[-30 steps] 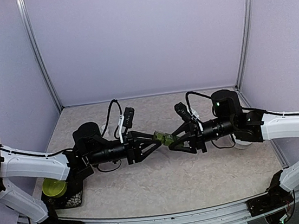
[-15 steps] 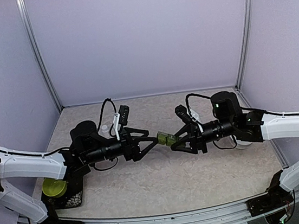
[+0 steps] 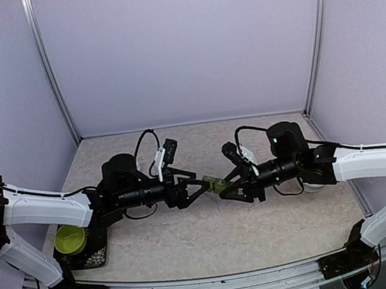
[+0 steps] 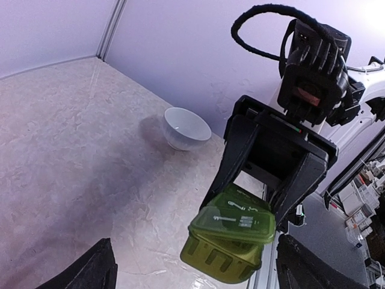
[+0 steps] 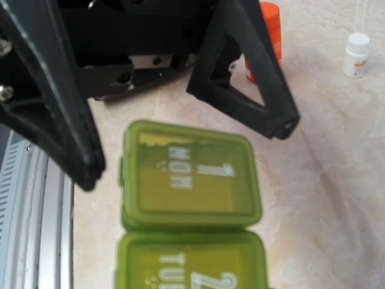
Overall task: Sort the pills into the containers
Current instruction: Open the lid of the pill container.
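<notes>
Top external view showed us the right gripper (image 3: 223, 186) clamped on the green pill box (image 3: 215, 182), held between the two arms. The left gripper (image 3: 204, 185) stood wide open around its end cell, whose lid (image 5: 189, 174) was shut. We saw no pills. We judged lid-opening was in hand: next, catch that lid's edge and lift gently.

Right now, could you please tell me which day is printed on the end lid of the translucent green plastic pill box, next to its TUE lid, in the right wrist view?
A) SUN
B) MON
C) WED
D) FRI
B: the right wrist view shows the green plastic pill box with MON and a 1 printed on its end lid, right beside the TUE lid.
</notes>
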You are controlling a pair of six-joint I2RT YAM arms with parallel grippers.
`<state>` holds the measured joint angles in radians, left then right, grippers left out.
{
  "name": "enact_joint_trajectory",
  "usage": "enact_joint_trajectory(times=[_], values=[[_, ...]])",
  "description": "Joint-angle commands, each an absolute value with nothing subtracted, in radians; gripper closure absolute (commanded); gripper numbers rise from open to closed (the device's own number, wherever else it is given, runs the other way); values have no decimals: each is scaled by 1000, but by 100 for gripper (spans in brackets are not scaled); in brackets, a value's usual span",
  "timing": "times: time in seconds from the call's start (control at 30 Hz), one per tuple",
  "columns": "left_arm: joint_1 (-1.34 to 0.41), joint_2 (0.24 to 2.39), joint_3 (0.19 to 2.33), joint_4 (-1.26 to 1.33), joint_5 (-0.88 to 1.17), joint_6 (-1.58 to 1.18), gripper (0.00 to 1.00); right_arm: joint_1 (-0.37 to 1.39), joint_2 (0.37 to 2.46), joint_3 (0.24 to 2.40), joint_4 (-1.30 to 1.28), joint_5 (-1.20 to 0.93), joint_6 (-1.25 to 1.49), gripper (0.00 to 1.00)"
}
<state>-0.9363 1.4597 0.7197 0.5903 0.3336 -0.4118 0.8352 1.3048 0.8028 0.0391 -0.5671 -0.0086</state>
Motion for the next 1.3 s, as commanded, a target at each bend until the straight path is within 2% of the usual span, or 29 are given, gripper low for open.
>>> enact_joint_trajectory(times=[0.0,0.2,0.53,0.77,0.97,1.07,1.17,1.27], values=[[-924,1492,762,575,341,-425,11,860,1317,831,16,-539,-34,65],[-905,1516,771,576,353,-459,16,873,1310,830,14,-524,-48,65],[-902,1573,811,552,379,-488,30,915,1298,831,8,-487,-83,65],[-902,1599,831,544,409,-496,52,934,1284,834,6,-451,-97,65],[-902,1607,833,551,449,-501,62,937,1278,836,9,-425,-106,65],[-898,1615,833,553,466,-513,62,940,1281,838,9,-399,-114,65],[-893,1623,832,554,472,-529,53,943,1285,840,3,-373,-122,65],[-878,1644,837,544,473,-580,52,955,1292,839,-2,-326,-141,65]])
